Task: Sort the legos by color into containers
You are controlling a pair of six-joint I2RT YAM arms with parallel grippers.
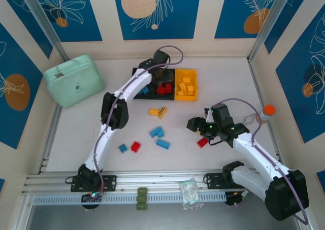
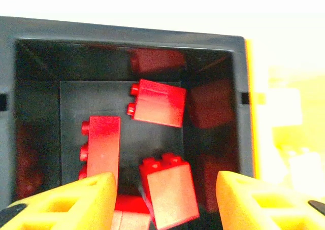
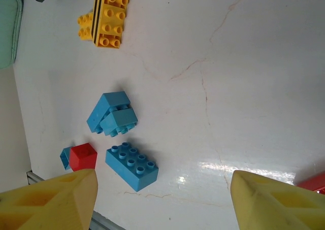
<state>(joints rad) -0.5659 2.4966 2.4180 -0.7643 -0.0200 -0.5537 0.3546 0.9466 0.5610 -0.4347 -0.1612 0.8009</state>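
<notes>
The left gripper (image 1: 162, 75) is being held over the row of containers (image 1: 170, 71) in the upper centre of the top frame. Its jaws are partly open and nothing is being gripped. In the left wrist view, red legos (image 2: 157, 103) are being shown inside the middle black bin (image 2: 127, 37), directly beyond the yellow fingers (image 2: 66, 202). Yellow-orange bricks (image 1: 186, 85) are being held by the yellow bin (image 1: 179, 97) at the row's right end, and a blue piece (image 1: 144, 90) by the left bin.

The right gripper (image 1: 196, 124) is being held above the table (image 1: 228, 77), right of centre, jaws parted and empty, with a red brick (image 1: 202, 142) lying just below it in the frame.

Loose pieces are being left on the table: a yellow pair, one striped black (image 1: 158, 111), just below the bins; a blue cluster (image 1: 157, 133) and a blue brick (image 1: 163, 143) at centre; a small blue brick (image 1: 123, 148) beside another red one (image 1: 135, 146) at lower left. A mint-green case (image 1: 73, 80) is lying at upper left.
</notes>
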